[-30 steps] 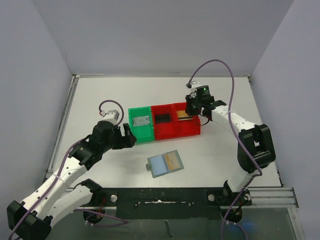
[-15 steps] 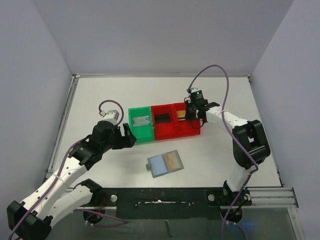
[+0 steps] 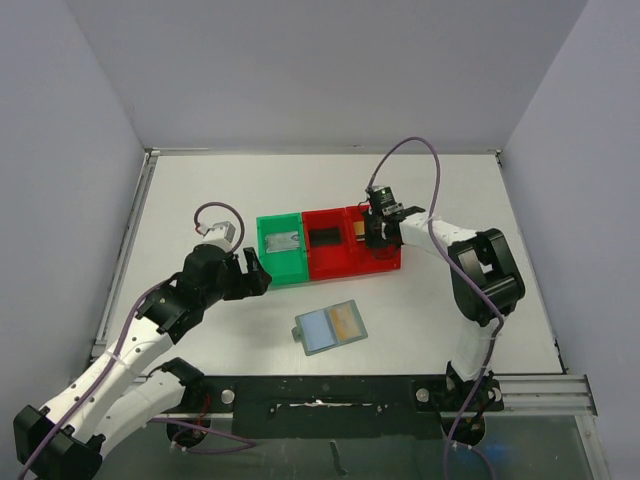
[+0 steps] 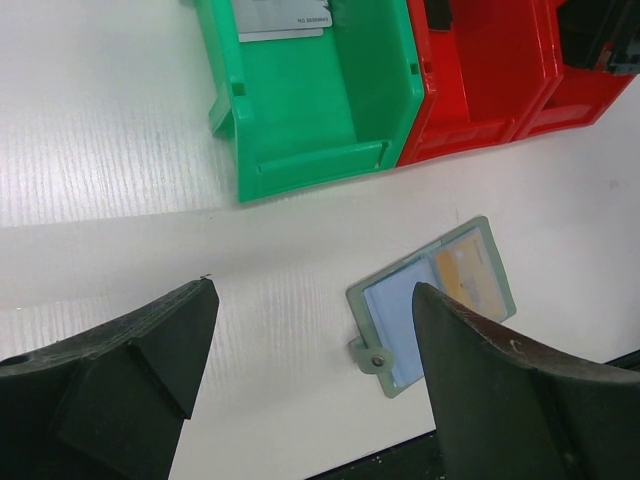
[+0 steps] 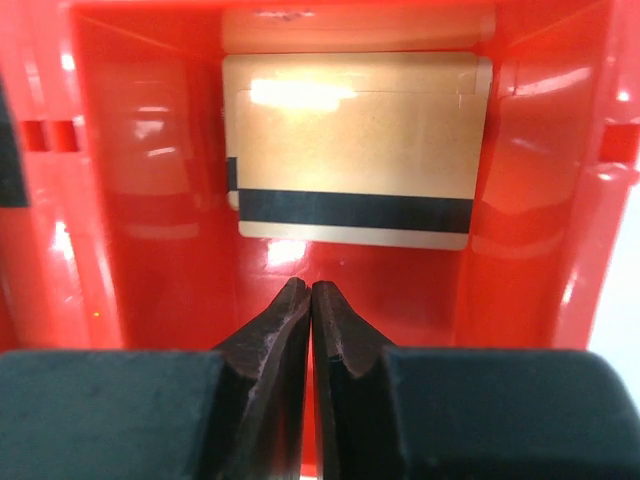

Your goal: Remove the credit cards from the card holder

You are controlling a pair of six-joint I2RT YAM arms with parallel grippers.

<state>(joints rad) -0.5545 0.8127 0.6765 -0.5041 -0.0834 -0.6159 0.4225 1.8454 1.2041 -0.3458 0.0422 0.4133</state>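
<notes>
- Three bins stand in a row beyond the card holder [image 3: 331, 326]: a green bin [image 3: 282, 248], a middle red bin [image 3: 327, 243] and an end red bin [image 3: 372, 240].
- The card holder lies open on the table [image 3: 200, 190], with one gold card [image 3: 346, 321] in its right pocket.
- My left gripper [image 4: 312, 300] hovers wide open and empty, beyond and left of the card holder.
- My right gripper [image 5: 310, 300] is closed on nothing, low inside the end red bin, in front of two stacked gold cards [image 5: 355, 160]; the bin walls are close on both sides.
- Since one second ago, my right gripper came down into this bin; my left one did not move.
</notes>
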